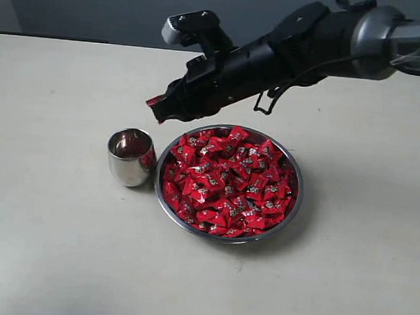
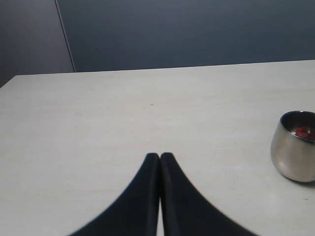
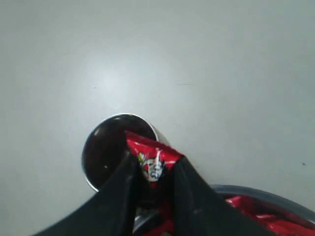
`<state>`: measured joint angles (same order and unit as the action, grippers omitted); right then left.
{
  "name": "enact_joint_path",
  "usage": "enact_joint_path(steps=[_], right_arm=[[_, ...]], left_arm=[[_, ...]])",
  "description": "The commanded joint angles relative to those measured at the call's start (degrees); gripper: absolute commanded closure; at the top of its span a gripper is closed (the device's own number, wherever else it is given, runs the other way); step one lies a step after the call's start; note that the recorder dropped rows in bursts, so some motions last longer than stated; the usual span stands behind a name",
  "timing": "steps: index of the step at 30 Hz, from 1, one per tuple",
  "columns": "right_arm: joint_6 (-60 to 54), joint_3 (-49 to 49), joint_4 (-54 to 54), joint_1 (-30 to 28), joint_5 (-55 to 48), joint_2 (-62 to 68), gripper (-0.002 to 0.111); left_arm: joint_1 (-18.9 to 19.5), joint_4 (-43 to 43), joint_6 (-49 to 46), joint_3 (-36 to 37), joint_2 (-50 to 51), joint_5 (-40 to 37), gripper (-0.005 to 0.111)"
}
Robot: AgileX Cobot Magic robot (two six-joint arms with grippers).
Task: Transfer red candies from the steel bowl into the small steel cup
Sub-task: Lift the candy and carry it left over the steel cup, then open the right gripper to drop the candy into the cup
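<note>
Right hand point(image 3: 153, 169) pinches 1 red candy point(image 3: 147, 147) over the cup point(image 3: 103, 157); closed left hand point(image 2: 160, 160) appears only wrist-side.

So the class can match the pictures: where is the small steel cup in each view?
Exterior view: small steel cup stands just left of the steel bowl.
Left wrist view: cut by the picture's edge, beyond the shut left gripper.
Right wrist view: just beyond the red candy pinched in the right gripper.
Shared landmark: the pale table, in all three.

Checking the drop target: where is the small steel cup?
Exterior view: the small steel cup stands upright just left of the steel bowl.
</note>
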<state>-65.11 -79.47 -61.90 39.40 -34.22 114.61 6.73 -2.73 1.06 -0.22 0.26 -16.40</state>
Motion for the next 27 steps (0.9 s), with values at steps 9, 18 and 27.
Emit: enact_joint_path(steps=[9,18,27], right_arm=[[2.5,-7.8,0.0,4.2,-1.9,6.8,0.109],[5.7,-9.4,2.5,4.3,-3.8,9.3,0.109],[6.3,-9.4,3.5,4.7,-4.0,9.9,0.109]], left_arm=[[0.0,0.1,0.1,0.2,-0.3,0.1,0.106],[0.0,0.1,0.1,0.2,-0.3,0.1,0.106],[0.0,0.1,0.1,0.2,-0.3,0.1,0.106]])
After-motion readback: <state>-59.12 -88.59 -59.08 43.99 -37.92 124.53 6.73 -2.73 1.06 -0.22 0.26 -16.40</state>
